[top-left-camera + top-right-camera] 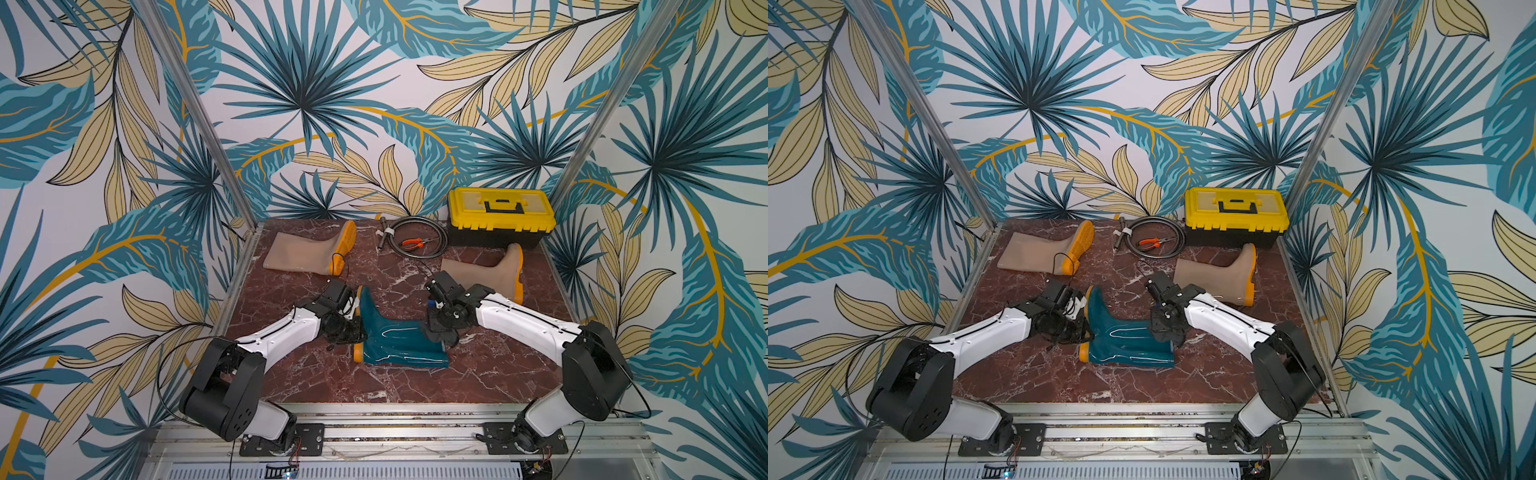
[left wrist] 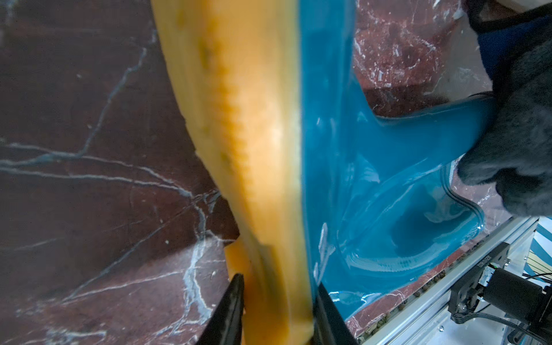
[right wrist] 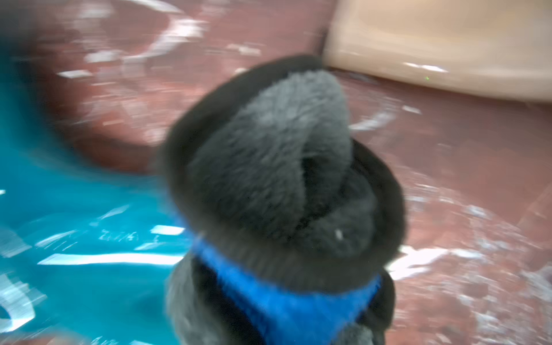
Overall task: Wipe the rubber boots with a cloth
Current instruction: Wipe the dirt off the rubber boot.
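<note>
Gripping the sole: the left gripper (image 2: 277, 298) is closed to a narrow gap on the teal boot (image 1: 399, 340); its fingers (image 2: 230, 310) sit one on each side of the orange sole (image 2: 239, 119) at the heel end.
Teal boot: lies on its side on the marble table (image 1: 498, 365), between the two arms, toe pointing away from the arm bases, shaft running towards the right arm.
Cloth: the dark fuzzy cloth (image 3: 268, 167) is bunched against the teal boot's shaft, near the open top, on the end away from the sole; it touches the glossy rubber there.
Right gripper: the right gripper (image 1: 442, 322) is clamped tight on the cloth, which wraps over and hides its tips; a blue strip shows on the fabric. The right wrist view is blurred.
Beige boots: one beige boot (image 1: 307, 253) lies beyond the teal boot on its sole side, the other beige boot (image 1: 486, 270) beyond its shaft end; both are apart from it.
Farther off: a coiled cable (image 1: 440, 237) with orange pliers (image 1: 411, 243), and a yellow toolbox (image 1: 500, 216), lie well beyond the teal boot's toe.
</note>
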